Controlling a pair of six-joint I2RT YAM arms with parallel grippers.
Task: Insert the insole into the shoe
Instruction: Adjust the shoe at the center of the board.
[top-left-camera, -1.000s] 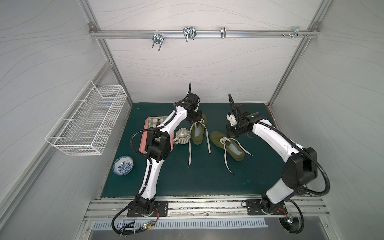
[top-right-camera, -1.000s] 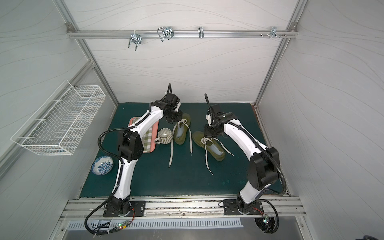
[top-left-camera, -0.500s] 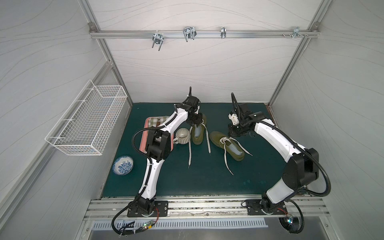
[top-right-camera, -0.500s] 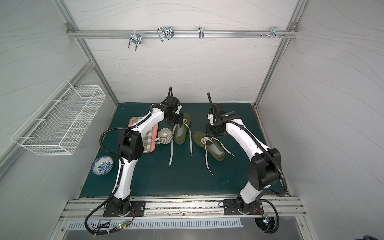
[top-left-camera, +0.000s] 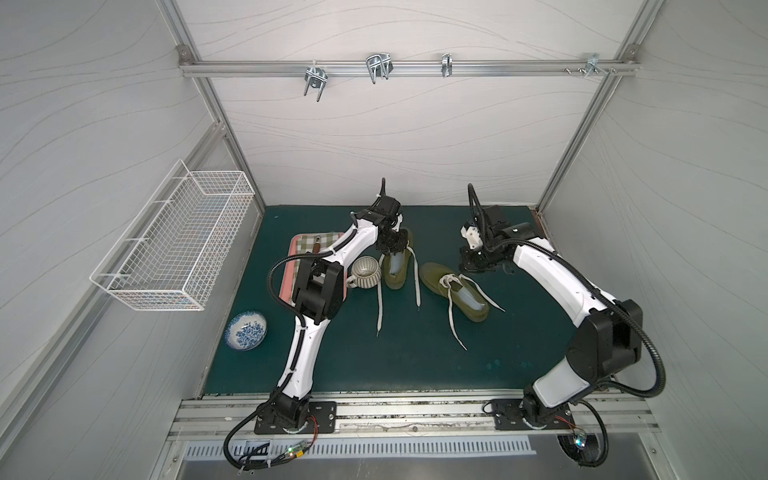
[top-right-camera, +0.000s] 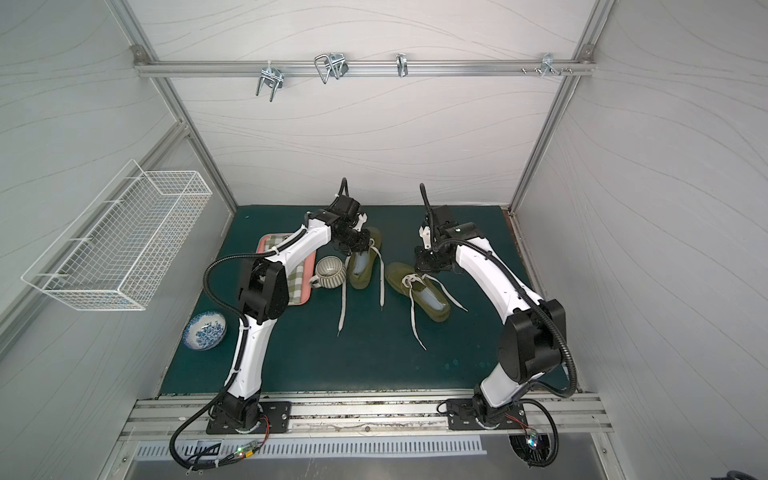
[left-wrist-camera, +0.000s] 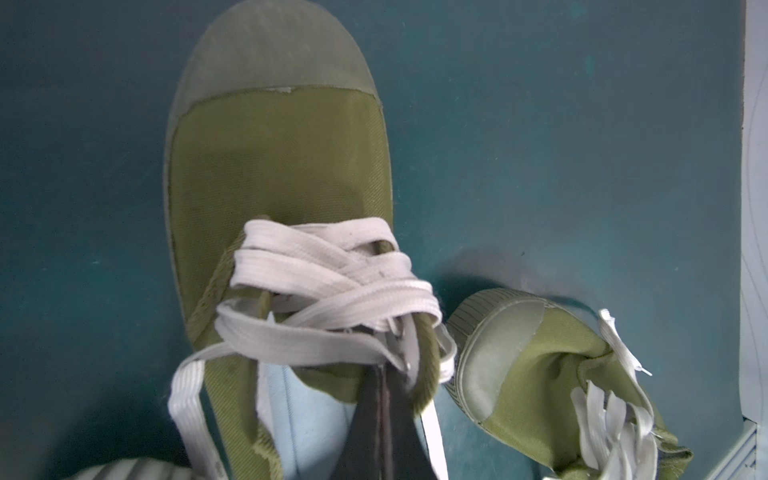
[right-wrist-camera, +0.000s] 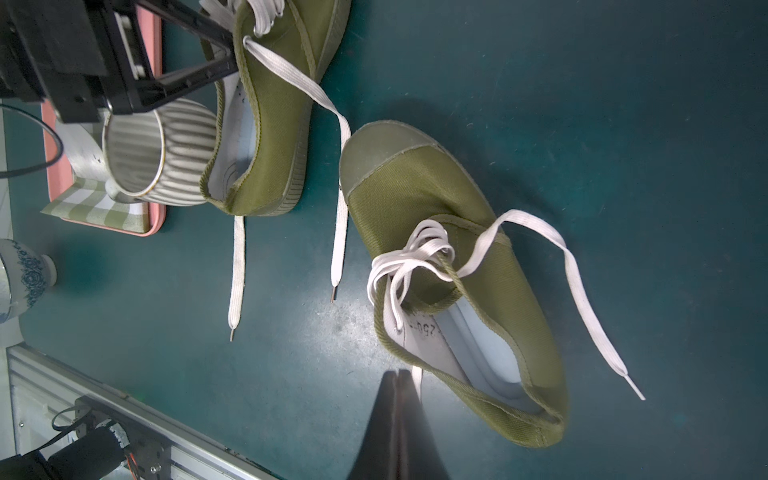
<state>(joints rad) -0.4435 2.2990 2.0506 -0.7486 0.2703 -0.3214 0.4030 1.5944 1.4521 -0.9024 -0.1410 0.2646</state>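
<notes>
Left gripper (top-left-camera: 390, 248), fingers pressed together and holding nothing, dips into the mouth of the left shoe (top-left-camera: 395, 272). In both top views that shoe lies at twelve o'clock from the centre of the mat (top-left-camera: 374, 365), with a mug (top-left-camera: 366, 272) just beside it at nine o'clock. The right gripper (top-left-camera: 471, 261), also closed and empty, hangs at about one o'clock of the right shoe (top-left-camera: 455, 291). No loose insole lies anywhere on the mat.

From the left wrist, the joined fingers (left-wrist-camera: 374, 415) poke under the tongue, below the bunched laces (left-wrist-camera: 332, 282). The pale blue insole (left-wrist-camera: 299, 411) lies inside the shoe right beside them.

From the right wrist, the closed right gripper (right-wrist-camera: 397, 384) sits near the right shoe's side. I cannot tell whether it touches anything. That shoe also shows a pale liner (right-wrist-camera: 478, 340) lying flat inside.

The insertion looks almost finished. Whether the insole's toe end is fully seated is hidden under the canvas, so a last press and pulling the fingers out seem to be what remains.
</notes>
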